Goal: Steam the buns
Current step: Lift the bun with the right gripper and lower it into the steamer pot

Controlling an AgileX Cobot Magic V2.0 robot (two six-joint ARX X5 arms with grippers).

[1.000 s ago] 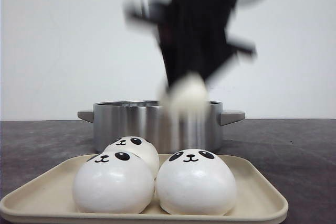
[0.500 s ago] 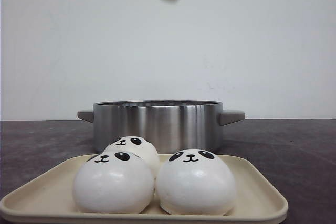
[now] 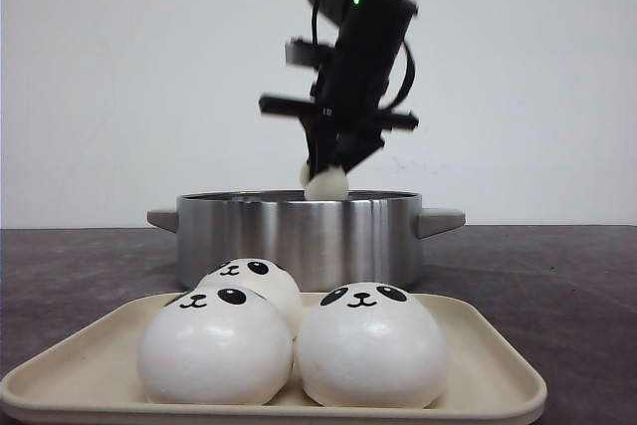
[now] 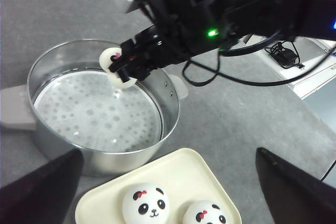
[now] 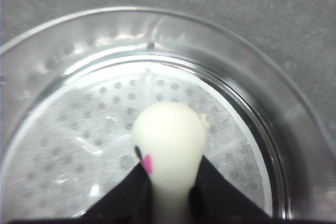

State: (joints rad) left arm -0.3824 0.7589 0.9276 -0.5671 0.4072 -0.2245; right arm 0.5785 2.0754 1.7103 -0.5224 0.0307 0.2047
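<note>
Three white panda-faced buns (image 3: 370,343) sit on a cream tray (image 3: 478,345) in front of a steel steamer pot (image 3: 299,236). My right gripper (image 3: 326,168) is shut on a fourth bun (image 3: 326,185) and holds it just above the pot's rim. In the right wrist view the squeezed bun (image 5: 168,135) hangs between the fingers (image 5: 220,192) over the pot's perforated insert (image 5: 79,145). The left wrist view looks down on the pot (image 4: 100,103), the held bun (image 4: 116,69) and two tray buns (image 4: 148,205). My left gripper (image 4: 167,161) is open and empty above the tray.
The pot has side handles (image 3: 440,218) and stands on a dark grey tabletop (image 3: 557,286). The tray (image 4: 178,177) lies close against the pot. The right arm (image 4: 262,9) and its cables reach over the table behind the pot.
The right gripper rose out of the top of the front view with the bun, then came back down; it now holds the bun just over the pot's rim. Tray buns unmoved.
</note>
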